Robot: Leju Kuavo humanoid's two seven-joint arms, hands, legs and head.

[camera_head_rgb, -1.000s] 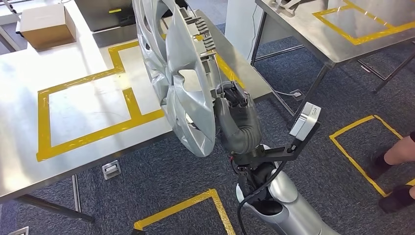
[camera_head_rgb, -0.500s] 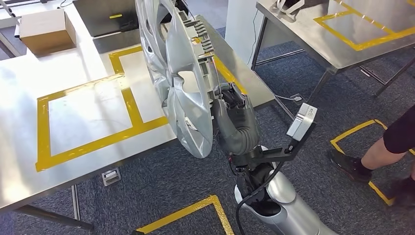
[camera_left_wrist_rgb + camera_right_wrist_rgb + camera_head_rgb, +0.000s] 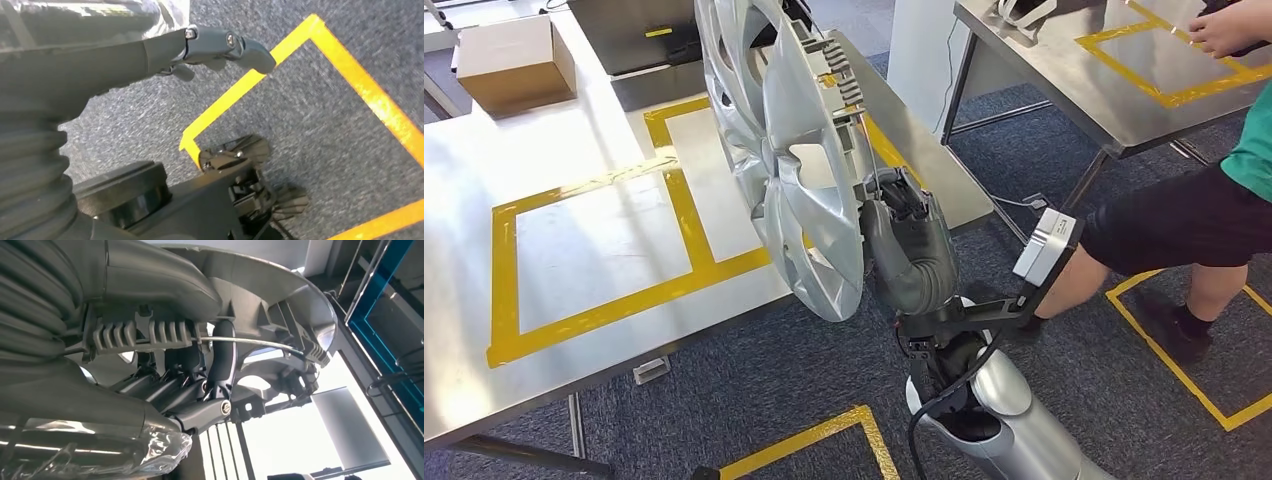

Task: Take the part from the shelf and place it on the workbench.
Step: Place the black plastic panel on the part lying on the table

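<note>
In the head view, the right hand (image 3: 904,235) grips the part (image 3: 784,160), a silver wheel cover, by its rear rim and holds it on edge in the air over the front edge of the workbench (image 3: 464,200). The pick from the shelf looks finished. What remains, by this judgement, is to lower the cover flat onto the steel top and let go. Yellow tape (image 3: 679,205) marks rectangular bays on the bench, running from about nine o'clock of the cover to behind it. A cardboard box (image 3: 514,62) sits at ten o'clock, well apart. A second steel table (image 3: 1064,80) with its own tape square stands at two o'clock, and a person (image 3: 1194,210) stands beside it at three o'clock, on blue-grey carpet (image 3: 754,385) with taped floor outlines.

In the left wrist view, the left hand (image 3: 150,55) hangs over carpet and a yellow tape corner (image 3: 250,82). One finger is extended and nothing is in its hold; whether the others are spread or curled cannot be told.

In the right wrist view, dark fingers (image 3: 222,360) hook over a wire ring on the cover's ribbed back.
</note>
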